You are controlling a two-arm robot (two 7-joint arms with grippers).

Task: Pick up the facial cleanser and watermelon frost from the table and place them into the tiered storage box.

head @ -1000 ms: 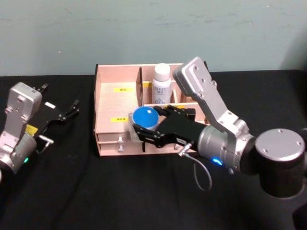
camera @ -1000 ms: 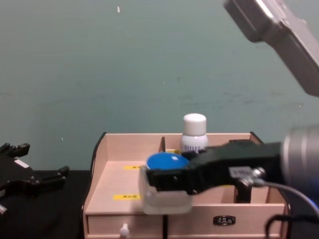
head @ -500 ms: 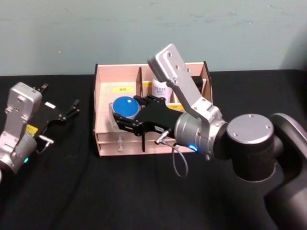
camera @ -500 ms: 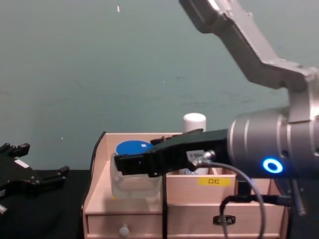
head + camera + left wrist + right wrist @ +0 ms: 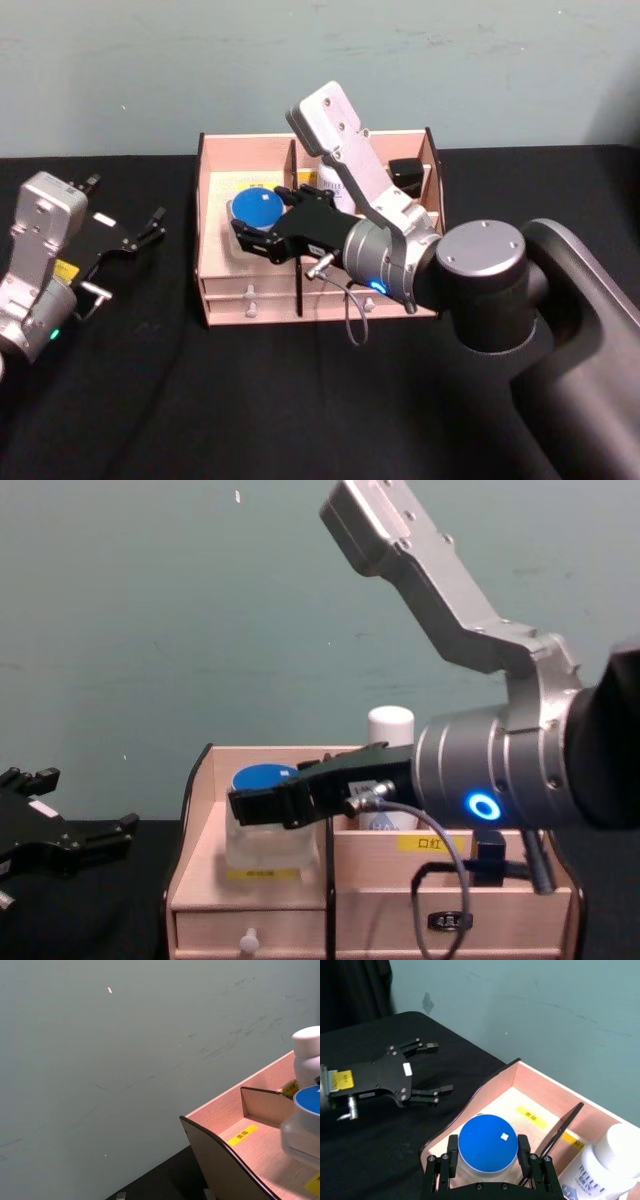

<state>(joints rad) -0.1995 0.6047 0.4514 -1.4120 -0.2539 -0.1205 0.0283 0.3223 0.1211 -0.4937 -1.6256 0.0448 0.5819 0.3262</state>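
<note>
Watermelon frost jar [image 5: 254, 211], blue-lidded, sits clenched in my right end effector [image 5: 262, 234] over the tiered storage box's [image 5: 215, 290] left compartment; my left end effector [image 5: 130, 238] hovers released above the surface [image 5: 150, 400].

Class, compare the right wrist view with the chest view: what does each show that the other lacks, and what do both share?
Right wrist view alone: the blue round lid's flat top from above. Chest view alone: the light wooden tiered storage box's two front drawers and the right arm's glowing blue ring. Both: the right gripper shut on the clear blue-lidded jar over the box's left compartment, the white capped bottle behind, and the open left gripper parked apart.
</note>
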